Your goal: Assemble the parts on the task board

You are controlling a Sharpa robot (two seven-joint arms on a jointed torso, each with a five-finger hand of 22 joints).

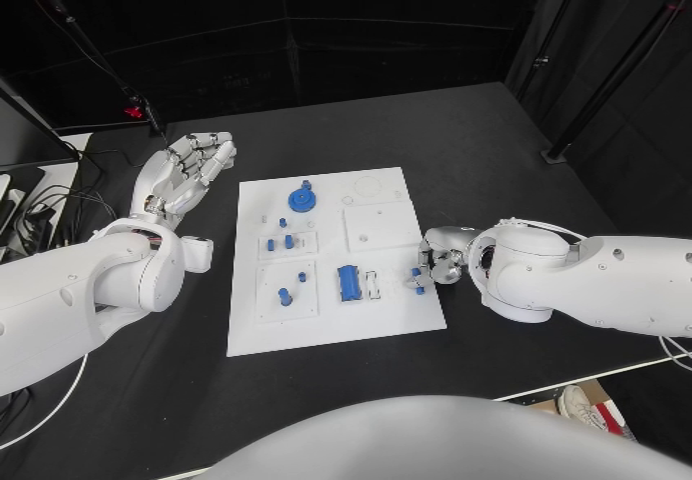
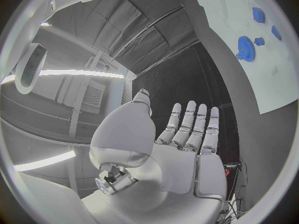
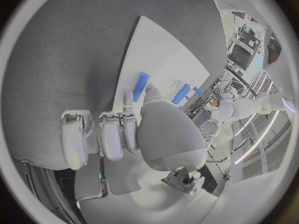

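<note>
Pinching a blue part (image 1: 418, 277), right-hand fingers (image 1: 437, 262) beside board (image 1: 389, 325).

The black table (image 1: 476, 140) carries a white task board (image 1: 389, 310) lying flat at its middle. The board's one long edge lies near the spread fingers of the left hand (image 1: 185, 175); the opposite edge lies just beside the curled fingers of the right hand (image 1: 440, 262). Cables (image 1: 51, 205) lie at the table's edge beyond the left hand.
</note>
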